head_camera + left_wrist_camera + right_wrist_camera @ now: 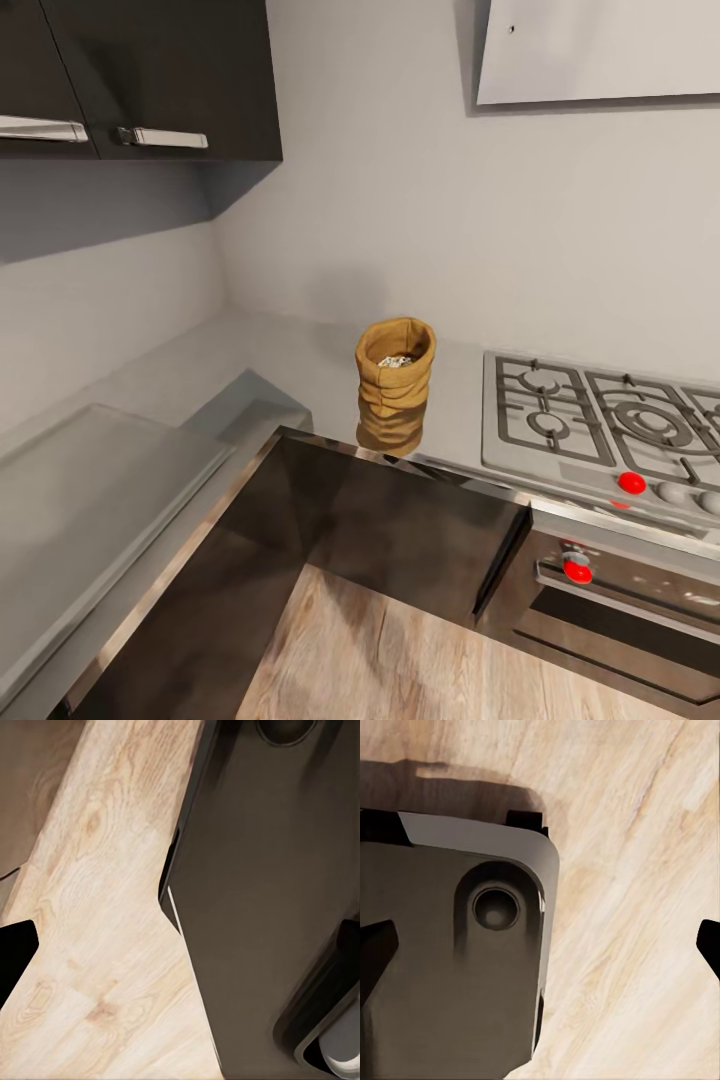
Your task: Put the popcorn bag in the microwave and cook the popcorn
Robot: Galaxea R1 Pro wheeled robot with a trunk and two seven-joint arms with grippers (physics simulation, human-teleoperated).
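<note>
We see the gas hob (pixel 610 420) cut off by the head view's right edge, and the oven (pixel 620 610) below it runs out at the corner. Inside the popcorn bag (pixel 394 380), the popcorn (pixel 396 360) is too small to make out as separate pieces. The upper cabinets (pixel 140 80) are cropped at the top edge.

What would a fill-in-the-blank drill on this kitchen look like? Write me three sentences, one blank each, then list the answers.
1. The popcorn bag stands upright on the grey ____.
2. The gas hob lies to the ____ of the bag in the head view.
3. The knob at the hob's front edge is coloured ____.

Missing words: countertop; right; red
</note>
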